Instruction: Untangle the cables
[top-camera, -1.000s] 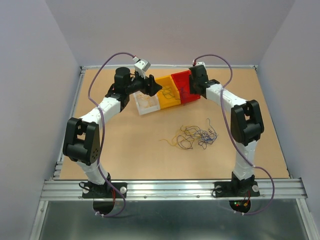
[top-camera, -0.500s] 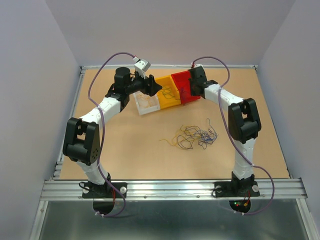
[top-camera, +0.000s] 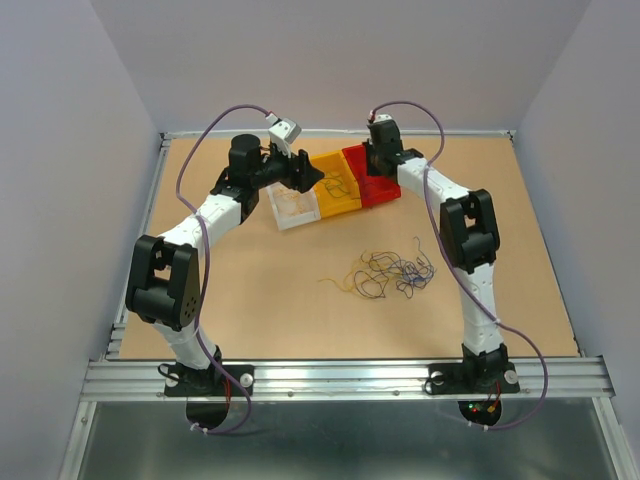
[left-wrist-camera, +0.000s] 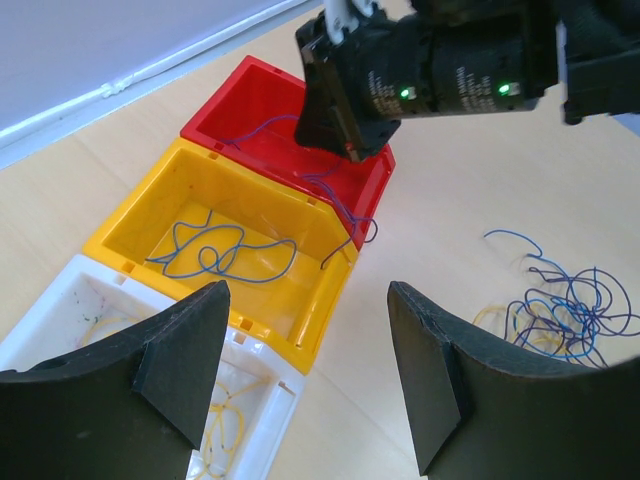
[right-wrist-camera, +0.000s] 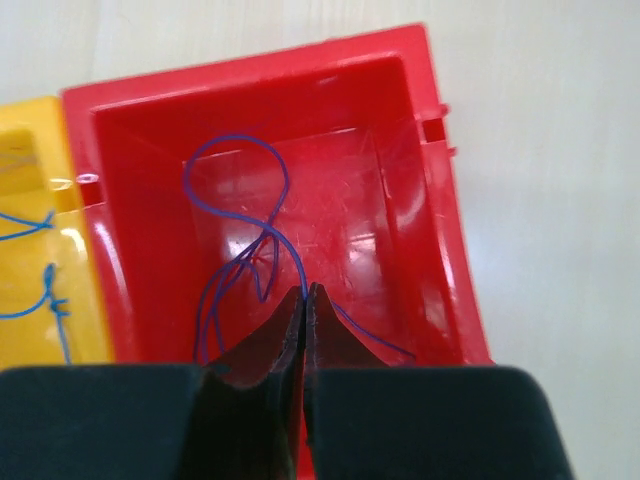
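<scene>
Just changed: the right gripper (right-wrist-camera: 305, 292) has snapped closed (a second ago its jaws stood half apart), and its arm has swung in toward the back-left above the red bin (right-wrist-camera: 440, 200).
Right hold: the fingers are pressed flat together with a blue wire (right-wrist-camera: 235, 140) running out of the tips. It looks nipped, its loop lying inside the bin.
Meaning: I'd judge one strand is being sorted into red; whether it's going in or coming out I can't tell.
Left gripper (left-wrist-camera: 305, 292): jaws wide, nothing between them, hanging over the yellow bin (left-wrist-camera: 140, 215) and white bin (left-wrist-camera: 60, 290).
Cables (top-camera: 385, 272): most lie knotted on the table (top-camera: 260, 300), well apart from the bins — plenty left.
In the way: a strand droops out over the red bin's wall toward the tangle, and the two wrists sit close together.
</scene>
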